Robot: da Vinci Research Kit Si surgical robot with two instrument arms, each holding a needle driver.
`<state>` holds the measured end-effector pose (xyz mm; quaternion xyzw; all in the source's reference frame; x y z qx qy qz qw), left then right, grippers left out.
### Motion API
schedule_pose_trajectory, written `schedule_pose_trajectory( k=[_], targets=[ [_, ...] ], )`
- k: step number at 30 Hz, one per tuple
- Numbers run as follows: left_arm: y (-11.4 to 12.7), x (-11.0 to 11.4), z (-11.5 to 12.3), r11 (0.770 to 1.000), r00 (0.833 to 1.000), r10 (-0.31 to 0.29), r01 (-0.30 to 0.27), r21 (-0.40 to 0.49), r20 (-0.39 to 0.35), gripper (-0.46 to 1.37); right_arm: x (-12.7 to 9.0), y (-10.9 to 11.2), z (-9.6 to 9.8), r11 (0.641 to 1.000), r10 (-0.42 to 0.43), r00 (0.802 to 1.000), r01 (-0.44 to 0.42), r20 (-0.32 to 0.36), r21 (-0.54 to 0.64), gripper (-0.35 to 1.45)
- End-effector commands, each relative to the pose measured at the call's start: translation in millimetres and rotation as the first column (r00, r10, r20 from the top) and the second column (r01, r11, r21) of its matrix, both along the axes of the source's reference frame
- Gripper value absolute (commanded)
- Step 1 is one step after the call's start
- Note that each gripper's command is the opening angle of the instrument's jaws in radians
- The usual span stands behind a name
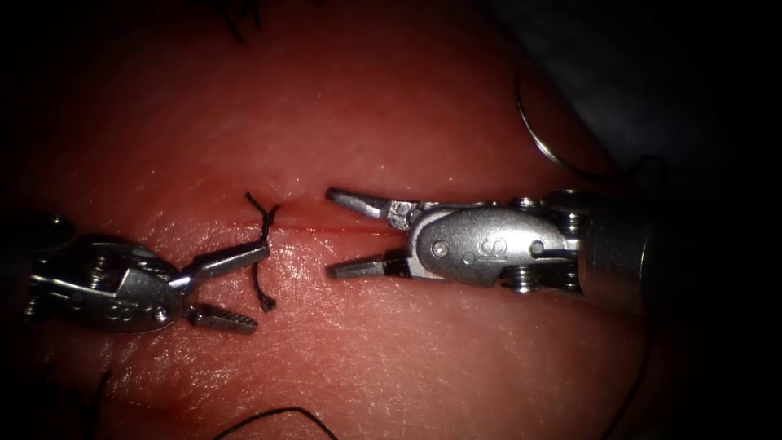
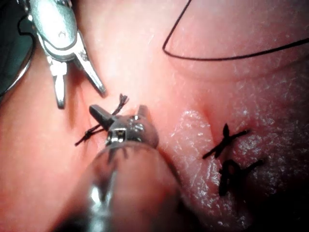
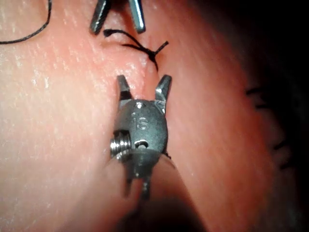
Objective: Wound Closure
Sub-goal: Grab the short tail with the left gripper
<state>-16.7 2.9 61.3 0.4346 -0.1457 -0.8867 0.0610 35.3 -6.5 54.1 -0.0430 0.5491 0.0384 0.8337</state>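
Observation:
The tissue [image 1: 391, 122] has a thin cut [image 1: 342, 226] running across it. At the cut's left end sits a knotted stitch [image 1: 263, 232] with two short dark thread ends. My left tool [image 1: 259, 288] stands open at that stitch, its upper jaw touching a thread end, and holds nothing. From the right, my right tool [image 1: 329, 232] straddles the cut with jaws wide open and empty. The curved needle [image 1: 538, 143] lies free on the tissue's far right edge, outside both tools. Up close, the stitch [image 2: 104, 123] lies between the left tool's [image 2: 117, 110] open jaws. The right tool [image 3: 144, 79] gapes just short of the knot [image 3: 152, 54].
Loose black thread [image 1: 273, 413] curves over the near tissue, also seen as a long arc of thread [image 2: 217, 58]. Older tied stitches [image 2: 227, 154] lie farther along the wound, and dark stitch ends [image 1: 240, 20] show at the far edge. The tissue falls away into darkness at the right.

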Motion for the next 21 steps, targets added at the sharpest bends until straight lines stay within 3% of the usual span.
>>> schedule_pose_trajectory(
  k=[1,12,21],
  targets=[
    [-0.1,-0.1,0.0,1.000,1.000,0.009,-0.009,-0.007,-0.003,0.48,0.0,0.0,0.0,1.000,-0.003,1.000,0.003,0.000,0.001,1.19],
    [-0.2,-0.6,0.0,0.999,0.999,0.029,-0.030,-0.045,-0.019,0.42,0.0,0.0,0.1,1.000,-0.002,1.000,0.002,0.001,0.001,1.19],
    [-0.2,-0.8,0.0,0.997,0.999,0.039,-0.041,-0.068,-0.030,0.26,0.2,0.0,0.1,1.000,0.000,1.000,0.000,0.002,0.001,1.19]
  ],
)
